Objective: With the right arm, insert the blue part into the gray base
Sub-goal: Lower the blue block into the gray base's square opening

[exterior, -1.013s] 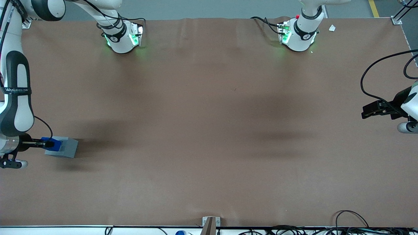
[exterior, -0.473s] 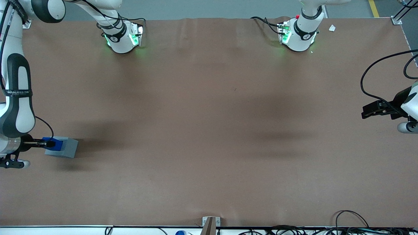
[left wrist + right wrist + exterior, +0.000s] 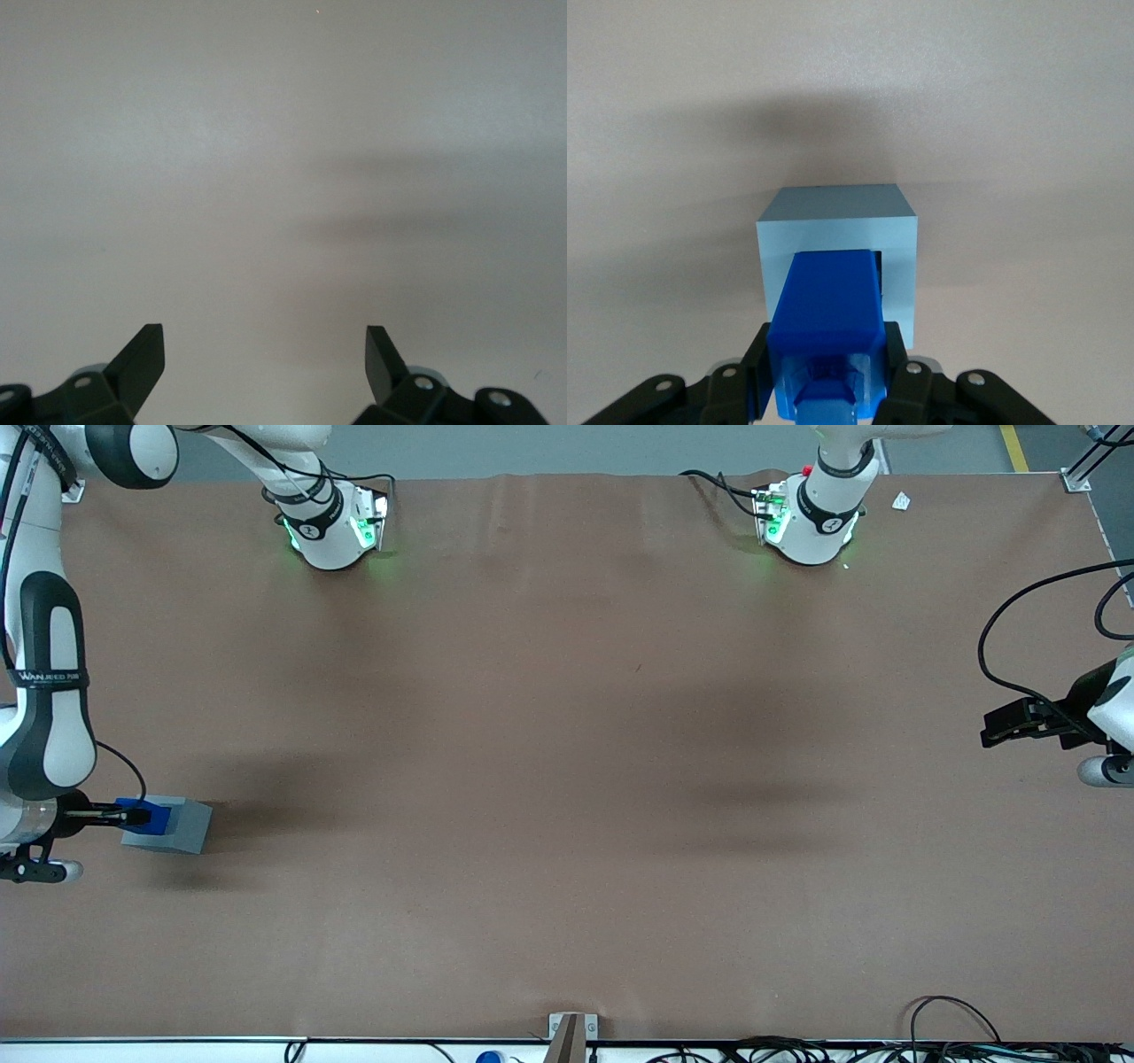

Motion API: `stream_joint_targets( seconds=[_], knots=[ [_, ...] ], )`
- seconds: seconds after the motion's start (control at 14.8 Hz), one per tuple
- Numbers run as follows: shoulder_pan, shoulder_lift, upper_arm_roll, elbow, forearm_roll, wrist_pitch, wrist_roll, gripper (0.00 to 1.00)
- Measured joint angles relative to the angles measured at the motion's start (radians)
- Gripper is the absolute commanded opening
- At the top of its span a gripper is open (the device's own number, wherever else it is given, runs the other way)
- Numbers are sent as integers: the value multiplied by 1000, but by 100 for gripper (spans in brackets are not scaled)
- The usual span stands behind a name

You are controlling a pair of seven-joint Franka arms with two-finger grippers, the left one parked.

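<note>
Looking at the gray base (image 3: 173, 825), you find it on the brown surface (image 3: 567, 779) toward the working arm's end. Your gripper (image 3: 133, 813) hangs directly over the base, clamped on the blue part (image 3: 826, 314). That part's leading end sits at the base's square recess (image 3: 879, 264).

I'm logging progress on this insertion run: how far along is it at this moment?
Done: the blue part is picked up, clamped in the gripper. In hand: the gripper holds it over the gray base at the working arm's end of the table, its tip at the base's square recess, where a dark gap shows beside it. Left: whether it is fully seated cannot be told; then release and withdraw.
</note>
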Motion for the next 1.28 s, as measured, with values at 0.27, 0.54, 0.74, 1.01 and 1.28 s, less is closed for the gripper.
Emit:
stream_joint_targets(
  seconds=[0.27, 0.54, 0.74, 1.01, 1.28],
  knots=[
    [0, 0, 0, 0, 0, -3, -1, 2],
    [0, 0, 0, 0, 0, -4, -1, 2],
    [0, 0, 0, 0, 0, -6, -1, 2],
    [-1, 0, 0, 0, 0, -28, -1, 2],
    [-6, 1, -1, 0, 0, -36, -1, 3]
  ],
)
